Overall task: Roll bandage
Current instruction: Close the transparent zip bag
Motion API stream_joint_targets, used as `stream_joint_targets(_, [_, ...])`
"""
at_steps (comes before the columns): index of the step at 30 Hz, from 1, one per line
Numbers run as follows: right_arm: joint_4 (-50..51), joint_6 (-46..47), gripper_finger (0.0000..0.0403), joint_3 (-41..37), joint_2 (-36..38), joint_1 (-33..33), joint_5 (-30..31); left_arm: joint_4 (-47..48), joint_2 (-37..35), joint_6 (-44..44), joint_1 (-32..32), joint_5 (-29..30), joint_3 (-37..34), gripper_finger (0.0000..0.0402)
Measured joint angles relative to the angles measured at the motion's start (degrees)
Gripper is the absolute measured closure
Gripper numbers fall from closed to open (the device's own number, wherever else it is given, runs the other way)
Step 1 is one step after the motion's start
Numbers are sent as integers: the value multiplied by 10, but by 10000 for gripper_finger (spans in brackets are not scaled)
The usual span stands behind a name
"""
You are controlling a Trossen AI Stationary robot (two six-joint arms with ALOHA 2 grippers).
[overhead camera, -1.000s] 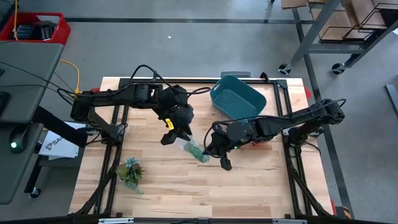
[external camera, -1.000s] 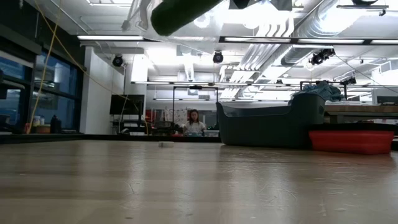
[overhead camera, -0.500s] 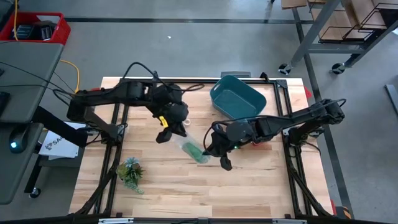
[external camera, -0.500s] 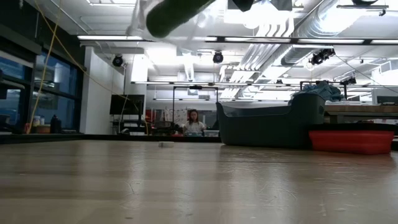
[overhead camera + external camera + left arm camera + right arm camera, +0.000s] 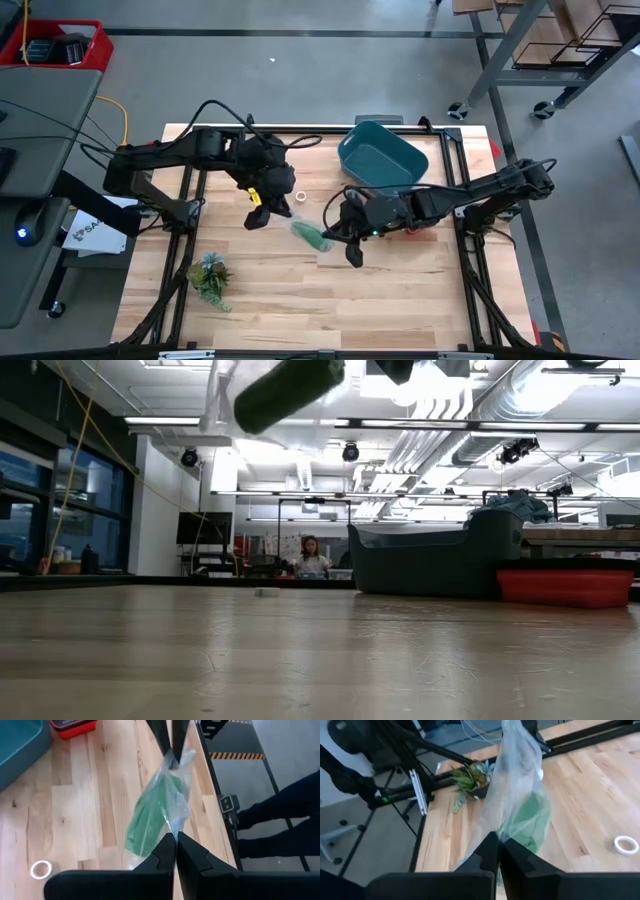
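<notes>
- Since a second ago the left gripper (image 5: 256, 215) has drawn back toward the table's left and pressed its fingers together, while the bandage (image 5: 311, 236) has stayed about where it was.
- Seen from above, the bandage is a small green bundle hanging over the middle of the wooden table (image 5: 400, 300), at the tip of the right gripper (image 5: 335, 232).
- The wrist views show that the green fabric sits inside a clear plastic bag (image 5: 512, 795); the right wrist view shows the right gripper's fingers (image 5: 487, 851) pinched shut on the bag's edge, with the bandage (image 5: 530, 822) hanging in it.
- From the left wrist, the left gripper's own fingers (image 5: 162, 851) are closed together just in front of the bag (image 5: 175, 785), which the other arm's fingers pinch at its far end; whether the left ones catch any plastic cannot be told.
- At table height, the green bundle (image 5: 288, 390) shows raised high above the boards.
- A small ring of white tape (image 5: 300, 197) lies near the left gripper, a leafy plant (image 5: 209, 275) sits at the near left, and a teal bin (image 5: 382, 155) stands at the far right.
- Beyond the table lies a bright workshop with a person (image 5: 312, 556) seated far off.
</notes>
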State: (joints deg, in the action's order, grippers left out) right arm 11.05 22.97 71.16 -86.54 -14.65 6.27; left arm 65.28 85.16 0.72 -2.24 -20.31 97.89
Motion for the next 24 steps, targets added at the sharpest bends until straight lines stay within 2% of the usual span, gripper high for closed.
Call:
stream_joint_targets(3, [-18, 22, 359, 0, 0, 3, 0, -8, -1, 4, 0, 17, 0, 401])
stream_joint_targets(8, [-79, 42, 260, 0, 2, 8, 8, -11, -1, 4, 0, 75, 0, 401])
stream_joint_targets(13, [-80, -2, 183, 0, 15, 8, 68, -21, -1, 2, 0, 108, 0, 401])
stream_joint_targets(16, [-42, -31, 165, 0, 26, 16, 114, -21, -1, 11, 4, 110, 0, 401])
stream_joint_targets(24, [49, -32, 163, 0, 64, 26, 119, -29, -37, 15, 8, 167, 0, 401])
